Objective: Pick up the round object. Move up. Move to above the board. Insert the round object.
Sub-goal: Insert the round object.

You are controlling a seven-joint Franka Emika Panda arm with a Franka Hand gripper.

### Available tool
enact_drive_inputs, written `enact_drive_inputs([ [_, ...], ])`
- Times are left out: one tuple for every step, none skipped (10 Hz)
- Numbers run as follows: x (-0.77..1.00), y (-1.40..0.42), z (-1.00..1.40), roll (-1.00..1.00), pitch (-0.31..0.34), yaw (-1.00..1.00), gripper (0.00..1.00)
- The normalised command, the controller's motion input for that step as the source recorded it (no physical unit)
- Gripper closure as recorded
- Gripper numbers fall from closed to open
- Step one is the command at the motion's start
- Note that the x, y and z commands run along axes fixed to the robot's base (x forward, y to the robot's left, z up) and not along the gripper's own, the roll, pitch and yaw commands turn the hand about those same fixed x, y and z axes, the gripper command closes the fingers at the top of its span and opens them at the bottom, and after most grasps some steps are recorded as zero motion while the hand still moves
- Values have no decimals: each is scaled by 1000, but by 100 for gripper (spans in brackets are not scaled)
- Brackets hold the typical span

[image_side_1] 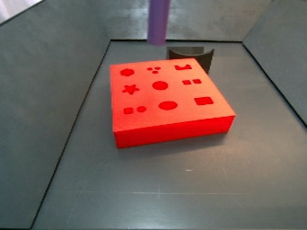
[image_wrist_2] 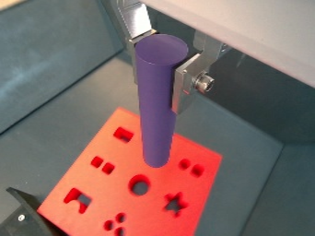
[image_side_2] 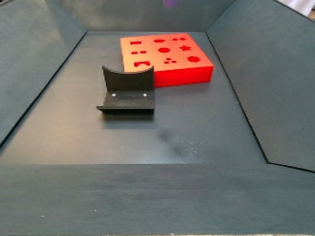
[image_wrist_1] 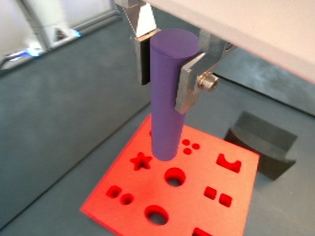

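Both jaws (image_wrist_1: 170,55) clamp peg (image_wrist_1: 168,97) — above board (image_wrist_1: 129,189)

Clearance and obstacles. The gripper (image_wrist_1: 172,63) holds the round object (image_wrist_1: 168,101) upright, clear above the board (image_side_1: 168,126). Open air separates peg tip from the holed top face. The fixture (image_side_2: 127,92) stands just beside the board; bare floor elsewhere.
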Motion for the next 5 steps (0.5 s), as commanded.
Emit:
enact_drive_inputs([
  [317,394,-1000,39,11,-417,100],
  [314,197,-1000,3,0,-486,100],
  [0,160,-854,-63,-93,-511,100],
  [0,191,-360,-331,-224,-377,100],
  [0,217,-314,-376,-223,-300,100],
])
